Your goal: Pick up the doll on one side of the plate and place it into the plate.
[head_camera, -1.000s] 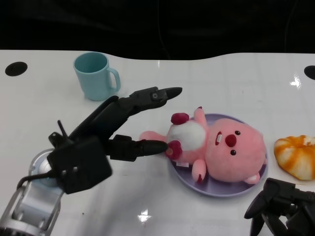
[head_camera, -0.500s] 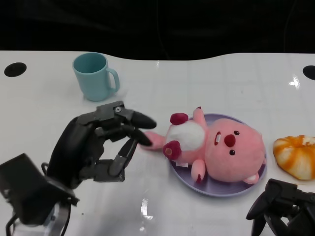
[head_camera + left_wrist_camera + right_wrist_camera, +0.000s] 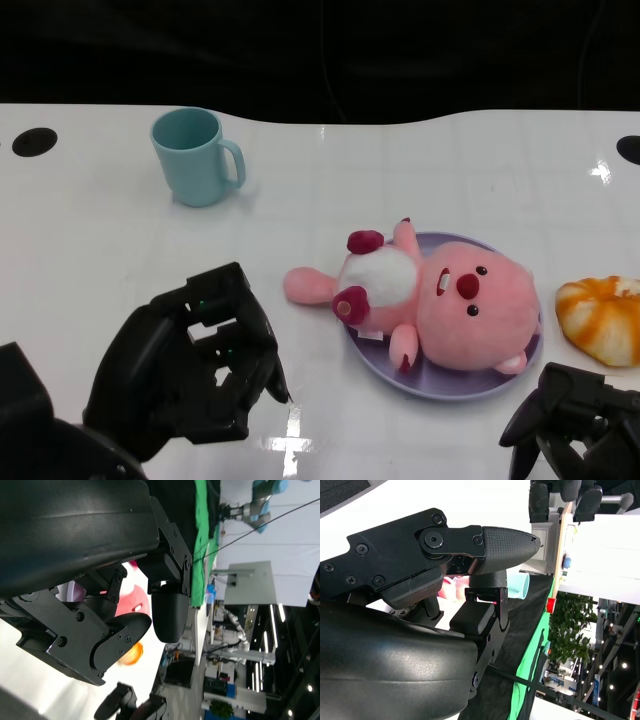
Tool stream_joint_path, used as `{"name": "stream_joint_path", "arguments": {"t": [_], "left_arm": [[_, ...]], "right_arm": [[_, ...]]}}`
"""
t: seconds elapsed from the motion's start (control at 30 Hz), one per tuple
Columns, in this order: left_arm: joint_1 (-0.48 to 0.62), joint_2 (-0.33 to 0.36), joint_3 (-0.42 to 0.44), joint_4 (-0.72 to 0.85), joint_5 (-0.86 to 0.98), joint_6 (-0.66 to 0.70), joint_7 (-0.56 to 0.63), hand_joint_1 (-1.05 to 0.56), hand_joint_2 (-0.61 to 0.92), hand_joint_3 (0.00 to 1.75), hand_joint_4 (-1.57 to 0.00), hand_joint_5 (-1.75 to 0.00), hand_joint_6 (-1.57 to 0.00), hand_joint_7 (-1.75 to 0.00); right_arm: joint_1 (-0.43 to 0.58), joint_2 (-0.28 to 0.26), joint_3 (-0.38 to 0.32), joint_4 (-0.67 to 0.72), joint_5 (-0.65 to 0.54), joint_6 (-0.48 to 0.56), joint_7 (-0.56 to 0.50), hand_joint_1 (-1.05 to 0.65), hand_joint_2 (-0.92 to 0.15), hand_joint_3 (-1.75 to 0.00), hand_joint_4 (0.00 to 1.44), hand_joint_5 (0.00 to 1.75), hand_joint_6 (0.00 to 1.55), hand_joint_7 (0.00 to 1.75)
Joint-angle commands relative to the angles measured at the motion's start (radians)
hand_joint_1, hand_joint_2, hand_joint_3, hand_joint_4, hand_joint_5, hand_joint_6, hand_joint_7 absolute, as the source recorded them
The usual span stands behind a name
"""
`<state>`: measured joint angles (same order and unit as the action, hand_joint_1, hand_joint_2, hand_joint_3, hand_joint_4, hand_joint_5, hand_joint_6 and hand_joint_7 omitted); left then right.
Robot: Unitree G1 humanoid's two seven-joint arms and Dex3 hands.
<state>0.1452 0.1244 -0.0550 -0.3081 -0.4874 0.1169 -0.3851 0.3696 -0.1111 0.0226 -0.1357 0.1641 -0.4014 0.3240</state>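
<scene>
The doll (image 3: pixel 440 305) lies on its back on the plate (image 3: pixel 470 388), right of centre in the head view. Its head and belly are over the plate, and one pink limb sticks out past the plate's left rim onto the white table (image 3: pixel 420 170).

My left hand (image 3: pixel 195 365) is at the lower left of the frame, well apart from the doll. Its fingers are curled in toward the palm and hold nothing. In the left wrist view, pink and a bit of orange show beyond its curled fingers (image 3: pixel 120 640).

My right hand (image 3: pixel 570 420) sits at the lower right corner, just below the plate, fingers bent down and together, gripping nothing.

A teal mug (image 3: pixel 195 155) stands at the upper left. An orange-and-white piece (image 3: pixel 605 318) lies at the right edge, just beside the plate.
</scene>
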Motion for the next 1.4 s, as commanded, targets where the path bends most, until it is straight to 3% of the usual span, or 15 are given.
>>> {"name": "stream_joint_path", "arguments": {"t": [0.03, 0.17, 0.43, 0.73, 1.0, 1.4], "left_arm": [[0.042, 0.022, 0.023, -0.101, -0.067, 0.14, 0.051, -0.14, 0.48, 1.31, -0.84, -1.74, -0.73, -1.59], [0.074, 0.024, 0.04, -0.174, -0.12, 0.265, 0.098, -0.17, 0.42, 1.37, -0.85, -1.75, -0.72, -1.62], [0.072, -0.006, 0.052, -0.137, -0.138, 0.322, 0.098, -0.21, 0.39, 1.44, -0.87, -1.75, -0.69, -1.7], [0.065, 0.004, 0.063, -0.048, -0.127, 0.307, 0.052, -0.2, 0.38, 1.4, -0.87, -1.75, -0.69, -1.71], [0.058, 0.003, 0.068, -0.006, -0.092, 0.285, 0.028, -0.18, 0.37, 1.42, -0.86, -1.75, -0.69, -1.71], [0.059, -0.003, 0.064, 0.019, -0.08, 0.281, 0.021, -0.17, 0.33, 1.49, -0.87, -1.75, -0.7, -1.72]], "right_arm": [[0.012, -0.005, 0.0, -0.024, -0.002, 0.009, -0.007, -0.74, -0.92, -0.47, 0.8, 1.57, 0.79, 1.25], [0.012, -0.008, 0.0, -0.032, 0.004, 0.014, -0.005, -0.73, -0.92, -0.47, 0.8, 1.58, 0.78, 1.26], [0.014, -0.013, -0.008, -0.04, 0.013, 0.024, -0.001, -0.71, -0.9, -0.49, 0.8, 1.58, 0.78, 1.26], [0.013, -0.01, -0.008, -0.029, 0.005, 0.016, -0.002, -0.71, -0.89, -0.5, 0.79, 1.59, 0.77, 1.28], [0.006, -0.006, -0.008, -0.011, 0.0, 0.001, -0.004, -0.69, -0.82, -0.64, 0.79, 1.6, 0.77, 1.28], [-0.004, -0.005, -0.013, 0.019, 0.001, -0.026, -0.003, -0.68, -0.78, -0.7, 0.8, 1.59, 0.77, 1.29]]}}
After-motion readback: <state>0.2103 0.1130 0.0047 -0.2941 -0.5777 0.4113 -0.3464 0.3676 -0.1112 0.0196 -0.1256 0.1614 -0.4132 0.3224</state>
